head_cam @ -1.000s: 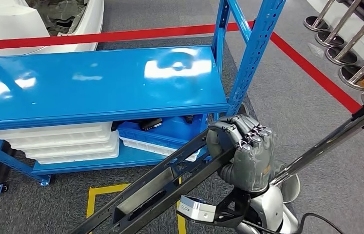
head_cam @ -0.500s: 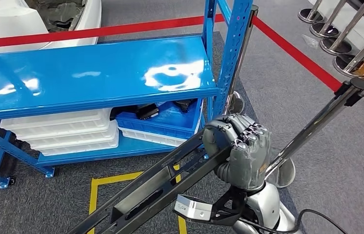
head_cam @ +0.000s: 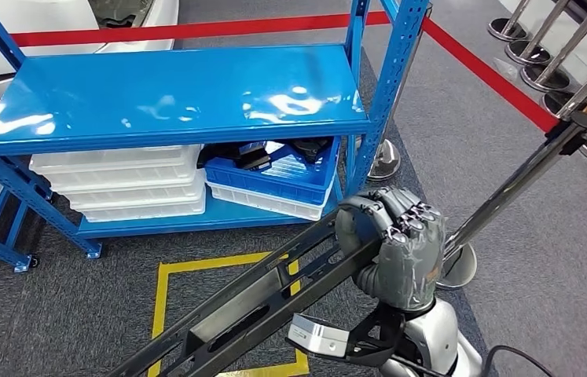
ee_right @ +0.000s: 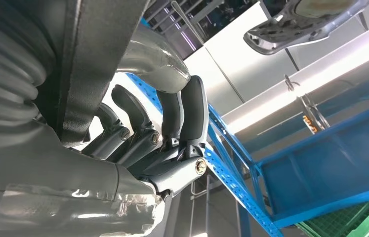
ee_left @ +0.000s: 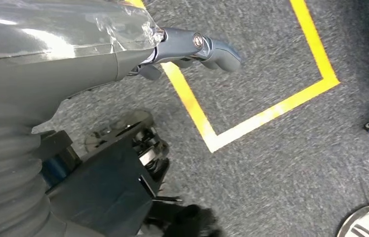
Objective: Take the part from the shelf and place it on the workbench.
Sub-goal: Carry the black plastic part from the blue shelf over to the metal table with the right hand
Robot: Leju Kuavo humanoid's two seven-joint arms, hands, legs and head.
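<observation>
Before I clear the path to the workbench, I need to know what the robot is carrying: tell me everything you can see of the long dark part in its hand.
The part is a long, narrow dark rail, seemingly black metal, channel-shaped with slots and cut-outs along its faces. It slants from the lower left of the head view up to the right hand, whose fingers wrap its upper end. It hangs above grey carpet and a yellow floor marking, off the blue shelf. Its lower end runs out of frame.

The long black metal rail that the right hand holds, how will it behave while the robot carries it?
The black metal rail looks stiff: it runs straight with no sag. The right hand grips it near one end, so the long free part will probably pull downward and swing on turns. Its smooth surface may slip in the fingers.
</observation>
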